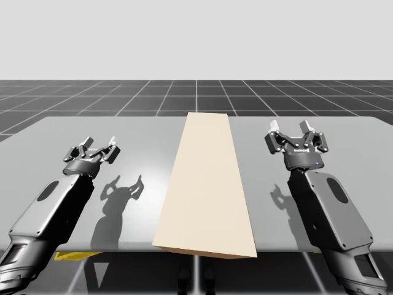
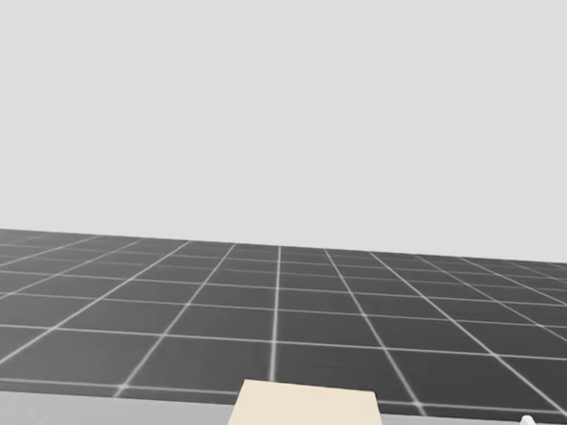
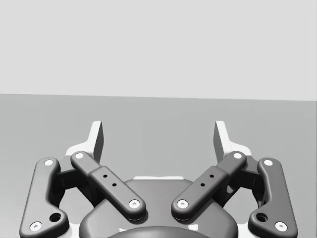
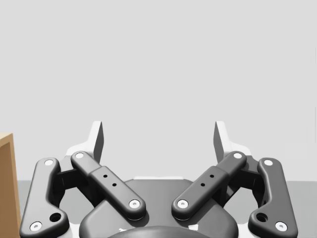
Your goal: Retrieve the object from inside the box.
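Beige box [image 1: 206,184] is parked mid-frame, not yet reached for. Left end effector [image 1: 100,145] and right end effector [image 1: 292,128] are spread, empty; it should be reached for next, probably.

My left arm [image 1: 46,212] and right arm [image 1: 334,212] wear glossy dark grey shells, each forearm with a darker oval inset. The left gripper [image 3: 158,141] and right gripper [image 4: 158,141] have black linkage bars pinned by round silver rivets, a rounded dark grey base, and white-backed, grey-faced fingers [image 3: 96,141].
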Robot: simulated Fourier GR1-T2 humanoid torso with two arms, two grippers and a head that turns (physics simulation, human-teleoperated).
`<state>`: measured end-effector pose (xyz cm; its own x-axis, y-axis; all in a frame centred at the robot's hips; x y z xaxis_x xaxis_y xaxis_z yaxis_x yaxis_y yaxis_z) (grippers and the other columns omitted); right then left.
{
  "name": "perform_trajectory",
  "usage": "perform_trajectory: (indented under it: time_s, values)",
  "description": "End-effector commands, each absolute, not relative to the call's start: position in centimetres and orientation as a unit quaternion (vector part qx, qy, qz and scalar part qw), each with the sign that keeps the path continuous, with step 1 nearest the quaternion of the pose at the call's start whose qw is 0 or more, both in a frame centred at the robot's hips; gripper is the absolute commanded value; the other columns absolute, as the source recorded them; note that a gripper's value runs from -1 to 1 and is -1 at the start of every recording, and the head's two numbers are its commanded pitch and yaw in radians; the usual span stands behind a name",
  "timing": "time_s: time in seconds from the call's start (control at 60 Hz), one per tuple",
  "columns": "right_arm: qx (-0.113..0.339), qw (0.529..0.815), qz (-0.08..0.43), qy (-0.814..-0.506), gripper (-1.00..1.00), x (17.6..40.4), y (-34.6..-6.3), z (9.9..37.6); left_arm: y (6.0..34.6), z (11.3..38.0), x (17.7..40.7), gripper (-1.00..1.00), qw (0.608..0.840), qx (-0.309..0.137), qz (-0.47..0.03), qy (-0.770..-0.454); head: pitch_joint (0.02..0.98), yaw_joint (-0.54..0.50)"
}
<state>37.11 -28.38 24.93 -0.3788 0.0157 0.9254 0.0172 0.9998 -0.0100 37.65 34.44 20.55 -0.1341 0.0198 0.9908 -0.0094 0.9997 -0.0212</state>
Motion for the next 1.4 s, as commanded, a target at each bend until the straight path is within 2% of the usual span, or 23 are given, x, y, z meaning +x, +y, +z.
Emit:
perform_trajectory:
  time_s: [0.017,0.1,0.15,0.267,0.283,0.333,0.4,0.417,0.433,0.5,0.567,0.65,0.8,0.883,1.117,1.217,1.4]
  values:
    - [-0.015,0.564,-0.004,-0.825,-1.0,37.0,-28.4,24.8,34.5,20.5,37.7,-1.0,0.658,-0.005,0.011,-0.753,0.069,0.0]
    - [0.005,0.567,0.01,-0.823,-1.0,37.2,-28.4,24.6,34.6,20.5,37.7,-1.0,0.661,-0.006,0.011,-0.75,0.068,0.0]
    - [0.007,0.58,0.018,-0.814,-1.0,37.4,-28.4,24.3,34.7,20.2,37.8,-1.0,0.675,-0.01,-0.005,-0.738,0.067,-0.01]
    - [0.034,0.642,0.077,-0.762,-1.0,38.2,-28.2,22.5,34.5,18.9,38.0,-1.0,0.73,-0.032,-0.059,-0.68,0.068,-0.01]
    - [0.042,0.658,0.095,-0.746,-1.0,38.2,-28.1,21.9,34.3,18.6,38.0,-1.0,0.741,-0.037,-0.077,-0.666,0.069,-0.01]
    - [0.053,0.682,0.113,-0.72,-1.0,38.2,-27.7,20.9,33.9,18.1,37.9,-1.0,0.755,-0.035,-0.107,-0.647,0.07,-0.01]
    - [0.058,0.691,0.136,-0.708,-1.0,38.3,-27.1,19.7,33.2,17.6,37.6,-1.0,0.77,-0.069,-0.144,-0.618,0.071,-0.01]
    - [0.062,0.69,0.141,-0.707,-1.0,38.3,-27.0,19.6,33.1,17.6,37.5,-1.0,0.769,-0.069,-0.149,-0.618,0.071,-0.01]
    - [0.066,0.688,0.168,-0.703,-1.0,38.2,-26.7,19.2,32.7,17.5,37.2,-1.0,0.769,-0.077,-0.169,-0.612,0.072,-0.01]
    - [0.085,0.686,0.198,-0.695,-1.0,37.8,-26.0,18.7,32.0,17.4,36.7,-1.0,0.763,-0.098,-0.202,-0.605,0.073,-0.01]
    - [0.12,0.673,0.237,-0.69,-1.0,37.2,-24.6,18.5,30.6,17.6,35.6,-1.0,0.745,-0.134,-0.249,-0.604,0.074,-0.01]
    - [0.168,0.644,0.274,-0.694,-1.0,36.1,-22.9,18.8,28.8,17.6,34.3,-1.0,0.722,-0.162,-0.302,-0.601,0.075,-0.01]
    - [0.229,0.605,0.321,-0.692,-1.0,34.6,-21.0,18.8,26.7,17.4,32.4,-1.0,0.69,-0.202,-0.382,-0.581,0.08,-0.01]
    - [0.256,0.597,0.334,-0.683,-1.0,34.1,-20.2,18.6,25.9,17.2,32.0,-1.0,0.683,-0.21,-0.402,-0.572,0.082,-0.01]
    - [0.298,0.607,0.352,-0.647,-1.0,33.4,-17.7,16.5,25.0,16.4,32.0,-1.0,0.684,-0.206,-0.422,-0.558,0.104,-0.02]
    - [0.302,0.604,0.372,-0.637,-1.0,34.0,-17.3,14.9,25.0,16.4,32.0,-1.0,0.683,-0.207,-0.423,-0.559,0.118,-0.03]
    - [0.302,0.613,0.375,-0.626,-1.0,35.1,-17.0,13.2,25.1,16.5,32.0,-1.0,0.681,-0.202,-0.425,-0.561,0.144,-0.04]
